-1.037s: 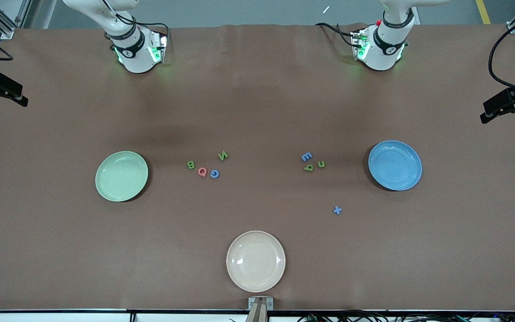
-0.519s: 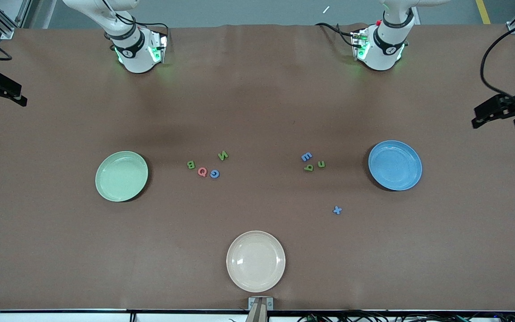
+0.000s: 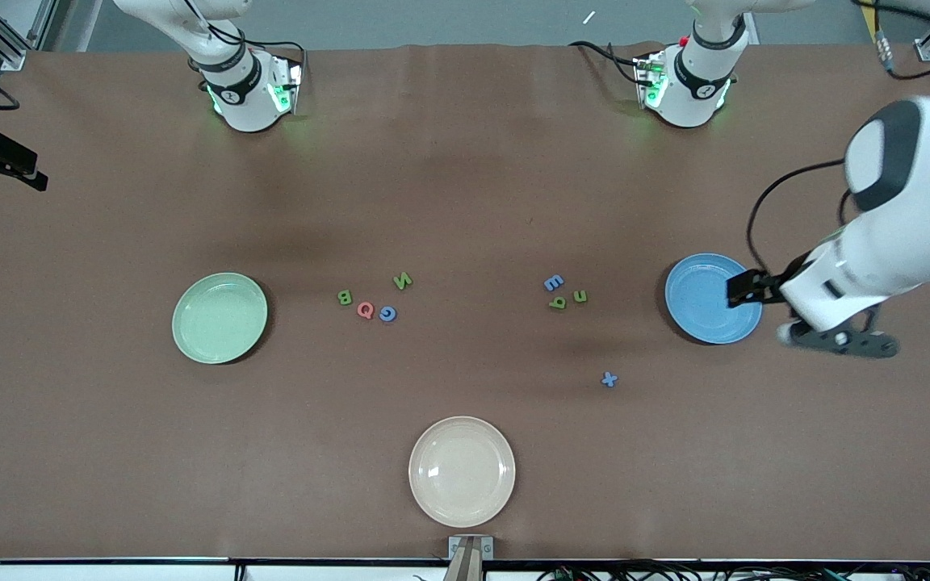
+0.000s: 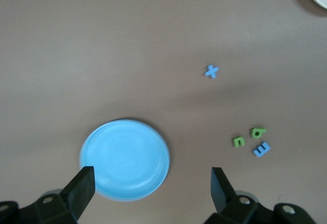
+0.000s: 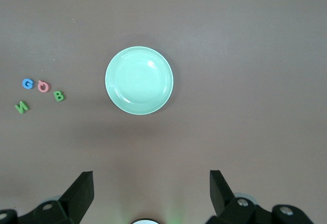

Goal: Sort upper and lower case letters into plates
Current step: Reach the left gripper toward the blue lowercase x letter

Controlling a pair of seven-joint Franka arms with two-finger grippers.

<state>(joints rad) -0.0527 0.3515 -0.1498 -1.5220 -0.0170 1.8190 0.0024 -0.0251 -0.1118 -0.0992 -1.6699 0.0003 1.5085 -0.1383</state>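
Observation:
The upper case letters B [image 3: 345, 297], Q [image 3: 365, 310], G [image 3: 387, 313] and N [image 3: 403, 281] lie together beside the pale green plate [image 3: 219, 317]. Lower case m [image 3: 554, 282], q [image 3: 557, 303] and n [image 3: 580, 296] lie together beside the blue plate [image 3: 699, 298]. The blue x [image 3: 609, 379] lies alone, nearer the camera. Both plates hold nothing. My left gripper [image 3: 765, 311] hangs open high over the blue plate's edge [image 4: 125, 157]. My right gripper [image 3: 5, 184] waits open and holds nothing, high over the right arm's end of the table.
A cream-white plate [image 3: 462, 471] with nothing on it sits near the table's front edge, midway along. The two arm bases [image 3: 249, 93] [image 3: 687, 85] stand at the table's back edge.
The left arm has swung in from its end of the table, and its open gripper now hangs over the blue plate. The right gripper has barely moved. No letter has moved.

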